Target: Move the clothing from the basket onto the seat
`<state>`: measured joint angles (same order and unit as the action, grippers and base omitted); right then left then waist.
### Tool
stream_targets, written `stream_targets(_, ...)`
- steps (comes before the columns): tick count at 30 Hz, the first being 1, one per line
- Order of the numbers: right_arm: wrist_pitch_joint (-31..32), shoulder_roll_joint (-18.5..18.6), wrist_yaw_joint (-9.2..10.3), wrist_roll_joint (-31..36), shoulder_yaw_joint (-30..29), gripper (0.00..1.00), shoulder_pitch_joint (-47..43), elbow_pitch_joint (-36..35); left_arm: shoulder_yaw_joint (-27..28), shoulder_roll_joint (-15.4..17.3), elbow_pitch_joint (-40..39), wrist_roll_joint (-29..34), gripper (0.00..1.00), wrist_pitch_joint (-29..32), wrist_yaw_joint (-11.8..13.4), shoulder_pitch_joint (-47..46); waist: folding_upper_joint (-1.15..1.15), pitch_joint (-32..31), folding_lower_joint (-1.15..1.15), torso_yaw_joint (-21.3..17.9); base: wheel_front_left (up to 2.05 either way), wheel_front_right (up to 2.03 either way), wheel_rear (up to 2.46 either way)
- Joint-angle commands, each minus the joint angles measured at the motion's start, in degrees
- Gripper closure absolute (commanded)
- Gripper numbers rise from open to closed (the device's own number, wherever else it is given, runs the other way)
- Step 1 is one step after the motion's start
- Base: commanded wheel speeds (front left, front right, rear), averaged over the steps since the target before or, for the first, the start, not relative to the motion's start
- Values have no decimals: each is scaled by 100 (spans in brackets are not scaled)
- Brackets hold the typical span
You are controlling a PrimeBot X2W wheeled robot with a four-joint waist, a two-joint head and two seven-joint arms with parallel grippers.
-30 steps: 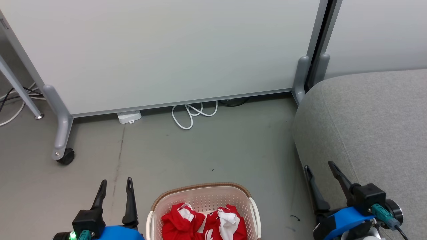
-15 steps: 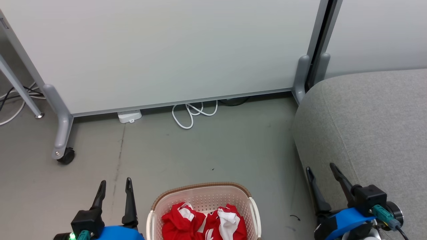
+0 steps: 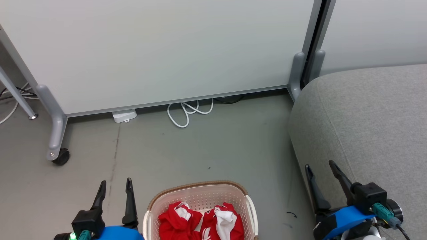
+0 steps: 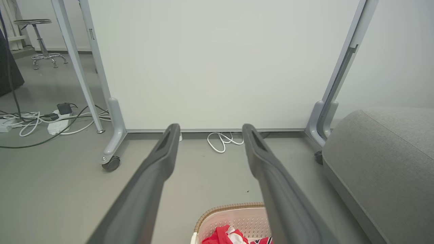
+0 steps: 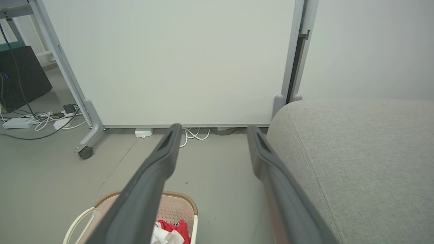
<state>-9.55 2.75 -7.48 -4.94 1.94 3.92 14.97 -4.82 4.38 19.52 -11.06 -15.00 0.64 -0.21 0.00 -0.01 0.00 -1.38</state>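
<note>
The cream basket (image 3: 200, 196) with a brown rim stands on the floor at the bottom centre, and two red garments (image 3: 200, 223) with white trim lie bunched inside it. To its left my left gripper (image 3: 115, 185) stands open and holds nothing. At the lower right my right gripper (image 3: 320, 166) is open too, beside the front edge of the grey seat (image 3: 367, 120). The left wrist view shows the basket (image 4: 230, 217), the red garments (image 4: 234, 237) and the seat (image 4: 383, 159). In the right wrist view the basket (image 5: 176, 210) sits lower left, the seat (image 5: 356, 152) right.
A white partition panel (image 3: 160, 50) on grey wheeled feet (image 3: 55, 150) stands behind the floor area. White cable loops (image 3: 186, 113) and a small white box (image 3: 124, 116) lie at its base. Cables and a power strip (image 4: 54, 123) lie far left.
The whole head picture has shifted slightly left and up, so the camera moved. Both grippers stay open in about the same places. The garments lie as before.
</note>
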Motion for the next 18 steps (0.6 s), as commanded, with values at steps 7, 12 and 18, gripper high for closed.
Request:
stream_targets(7,27,24,-3,9,136,0,120,-110,-77,48,180,-47,0,59,-41,-260,0,223,0,-260,0,0,0)
stream_targets(12,7,23,-3,-5,244,0,222,-195,-139,88,455,-77,0,186,-104,-529,0,545,0,-628,0,0,0)
stream_targets(18,-66,21,-3,-79,337,0,365,-262,-155,143,1050,-94,0,433,-50,-992,0,1100,0,-1098,0,0,0)
